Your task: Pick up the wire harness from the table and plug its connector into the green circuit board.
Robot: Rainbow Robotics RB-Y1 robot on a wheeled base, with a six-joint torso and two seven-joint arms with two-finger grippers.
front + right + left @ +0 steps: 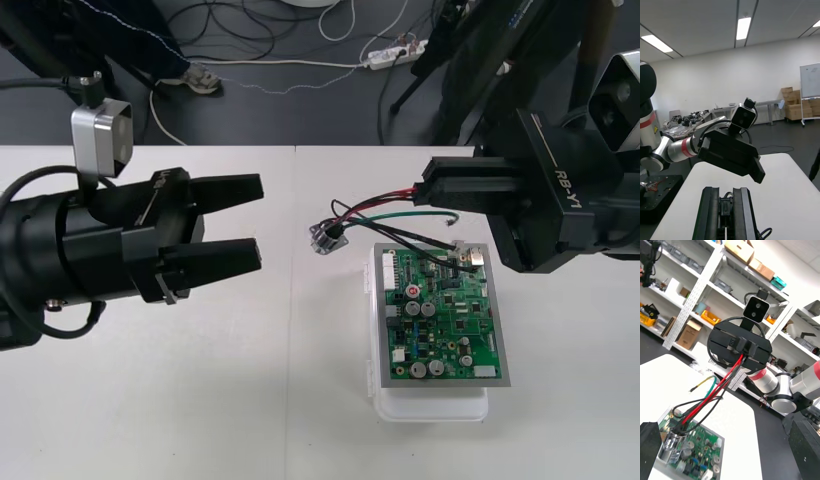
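In the front view, the right gripper (428,190) is clamped on the plug end of the wire harness (380,205) over the far edge of the green circuit board (440,320). The round metal socket (327,238) hangs near the board's far left corner. The left gripper (240,225) hovers well to the left, fingers spread. The right wrist view shows the black plug (725,210) pinched between that gripper's fingers (709,213). In the left wrist view, red and black wires (711,395) drop from the right gripper to the socket beside the board.

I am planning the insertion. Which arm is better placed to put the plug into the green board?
Right. The right gripper is shut on the plug, near the far edge of the board; the left gripper is open, off to the side.
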